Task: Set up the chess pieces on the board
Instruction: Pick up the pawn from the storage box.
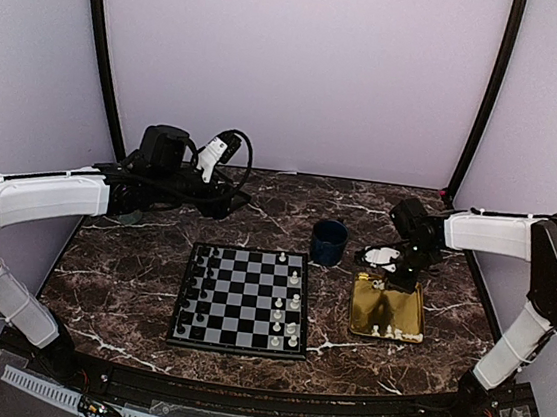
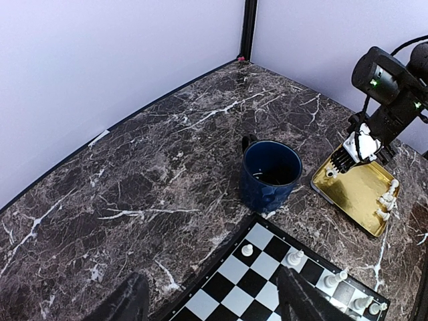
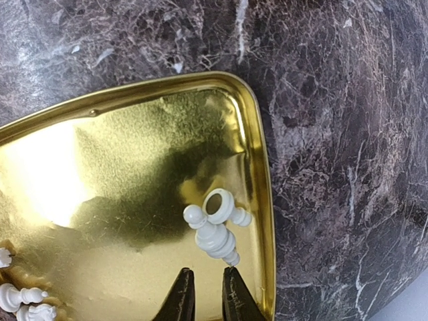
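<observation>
1. The board (image 1: 241, 300) lay flat on the dark marble bench (image 1: 131, 262), midway between the two arms, with its edges square to the near edge of the bench.
2. Cream-white chess pieces (image 1: 290, 328) stood upright on the board's two right-hand columns. They were scattered over several squares and did not fill the rows. Tiny black pieces (image 1: 193, 294) lined the two left-hand columns.
3. More white chess pieces were in the gold tray (image 1: 386, 321), which sat on the bench just to the right of the board. A small cluster lay against the tray's near edge, and two others lay in the far corner on the board side.
4. The right fingers (image 3: 180, 297) hung low over that far corner of the tray. They were set narrow, with only a slim gap between them and nothing in it.
5. In the right wrist view, the two pieces in that corner lay on their sides, touching each other and close to the tray's rim. One showed its round hollow base. The fingertips were just short of the nearer piece, and I could not tell whether one of them touched it.
6. The left fingers (image 2: 127, 301) were spread wide and held nothing. They were above the bench, just behind the board's far edge.
7. A dark blue mug (image 1: 329, 242) stood upright on the bench near the board's far right corner, between the board and the tray's far end.
</observation>
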You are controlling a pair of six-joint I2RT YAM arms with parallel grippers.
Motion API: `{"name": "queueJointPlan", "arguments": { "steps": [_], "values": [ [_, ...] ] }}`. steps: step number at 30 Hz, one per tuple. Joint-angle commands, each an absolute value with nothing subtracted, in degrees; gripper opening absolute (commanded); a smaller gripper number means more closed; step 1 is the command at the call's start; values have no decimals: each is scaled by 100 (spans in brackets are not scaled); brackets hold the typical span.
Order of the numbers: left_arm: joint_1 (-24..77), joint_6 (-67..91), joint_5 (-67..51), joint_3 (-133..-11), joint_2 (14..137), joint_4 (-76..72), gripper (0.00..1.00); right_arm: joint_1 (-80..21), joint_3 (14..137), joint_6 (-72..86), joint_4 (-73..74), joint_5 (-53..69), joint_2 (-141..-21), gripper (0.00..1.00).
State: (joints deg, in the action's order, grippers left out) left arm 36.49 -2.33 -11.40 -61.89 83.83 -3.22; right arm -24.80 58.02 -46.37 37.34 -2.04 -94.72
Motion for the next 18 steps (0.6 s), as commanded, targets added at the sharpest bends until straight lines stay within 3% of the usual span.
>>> {"name": "queueJointPlan", "arguments": {
  "steps": [1,18],
  "values": [
    [3641,-213,-1199,-6304,8367,-316,68,-2425,5730,-4757,3562,-303,-9574,18],
    [3641,-185,-1246,-6310,8420,-316,68,-2309,5800,-4875,3472,-130,-9960,21]
  ]
}}
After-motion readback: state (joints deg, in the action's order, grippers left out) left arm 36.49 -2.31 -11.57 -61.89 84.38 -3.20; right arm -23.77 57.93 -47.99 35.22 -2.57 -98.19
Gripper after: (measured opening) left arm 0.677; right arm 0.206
